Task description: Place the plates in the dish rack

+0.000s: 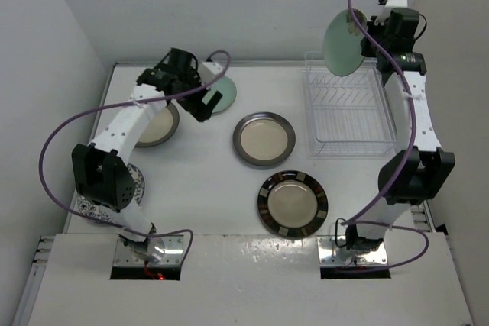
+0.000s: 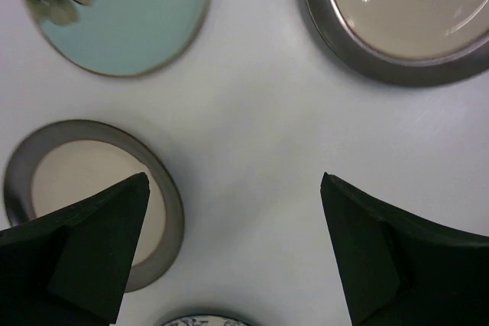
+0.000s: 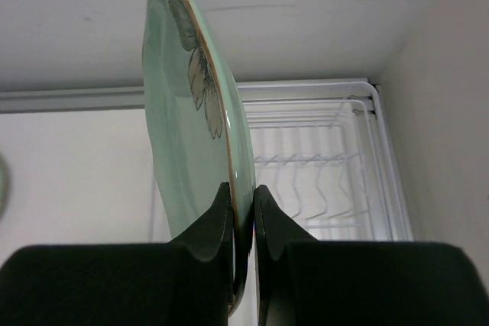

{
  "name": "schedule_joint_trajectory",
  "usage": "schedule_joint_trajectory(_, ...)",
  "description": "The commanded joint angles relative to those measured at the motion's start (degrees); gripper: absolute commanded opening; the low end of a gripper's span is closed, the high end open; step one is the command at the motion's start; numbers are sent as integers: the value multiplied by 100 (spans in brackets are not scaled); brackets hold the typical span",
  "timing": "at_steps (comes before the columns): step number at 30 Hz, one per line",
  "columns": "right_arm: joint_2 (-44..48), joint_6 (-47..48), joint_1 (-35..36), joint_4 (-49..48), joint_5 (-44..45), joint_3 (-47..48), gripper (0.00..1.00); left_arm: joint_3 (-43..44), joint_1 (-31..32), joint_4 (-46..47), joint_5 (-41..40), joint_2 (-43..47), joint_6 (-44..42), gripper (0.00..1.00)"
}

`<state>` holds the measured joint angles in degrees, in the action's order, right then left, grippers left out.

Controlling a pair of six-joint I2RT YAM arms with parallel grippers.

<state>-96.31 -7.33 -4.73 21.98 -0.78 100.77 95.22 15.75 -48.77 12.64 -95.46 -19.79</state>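
Note:
My right gripper (image 1: 362, 39) is shut on the rim of a mint-green flower plate (image 1: 343, 42) and holds it on edge, raised over the far-left part of the clear-white wire dish rack (image 1: 351, 137). In the right wrist view the plate (image 3: 191, 135) stands upright between the fingers (image 3: 218, 215), with the rack (image 3: 328, 166) behind and below. My left gripper (image 1: 202, 106) is open and empty over bare table between a second mint-green plate (image 1: 225, 95) and a cream grey-rimmed plate (image 1: 158, 124). Another cream plate (image 1: 263, 140) and the black-banded plate (image 1: 293, 204) lie mid-table.
The blue-floral plate (image 1: 98, 205) lies at the near left, mostly hidden under the left arm. In the left wrist view the mint plate (image 2: 122, 17), both cream plates (image 2: 88, 181) (image 2: 405, 20) and the floral plate's edge (image 2: 202, 320) surround the open gripper (image 2: 233, 188). White walls close the table's sides.

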Motion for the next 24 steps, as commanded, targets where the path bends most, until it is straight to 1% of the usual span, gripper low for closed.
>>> schedule_joint_trajectory(1, -237, 301, -98, -985, 427, 662, 0, -782, 516, -27, -954, 177, -297, 99)
schedule_joint_trajectory(3, -361, 609, -107, -976, 604, 908, 0, -1022, 666, 104, -1009, 230, -297, 99)
schedule_joint_trajectory(4, -588, 897, -89, -976, 666, 953, 0, -1075, 727, 105, -1010, 230, -297, 99)
schedule_joint_trajectory(7, -914, 1093, -81, -915, 789, 1208, 0, -883, 728, 105, -1010, -24, -166, 99)
schedule_joint_trajectory(8, -942, 1268, -63, -923, 824, 1199, 0, -708, 728, 105, -1010, -104, -165, 99)
schedule_joint_trajectory(11, -1161, 1401, -11, -1002, 982, 1076, 0, -374, 728, 105, -1141, -420, -34, 99)
schedule_joint_trajectory(12, -1266, 1471, 33, -1116, 1061, 893, 0, -320, 728, 105, -1141, -482, -34, 99)
schedule_joint_trajectory(13, -1293, 1576, 51, -1169, 1419, 857, 0, -259, 728, 105, -1141, -535, -34, 99)
schedule_joint_trajectory(15, -1486, 1682, 148, -1361, 1474, 795, 0, -258, 728, 105, -1141, -605, -34, 99)
schedule_joint_trajectory(17, -1670, 1718, 218, -1380, 1721, 891, 0, -258, 728, 105, -1202, -658, -34, 99)
schedule_joint_trajectory(20, -1873, 1482, 297, -1328, 1756, 1190, 0, -258, 728, 105, -1203, -710, -34, 99)
schedule_joint_trajectory(24, -1795, 1357, 420, -1292, 2028, 1068, 0, -258, 728, 105, -1256, -711, -34, 99)
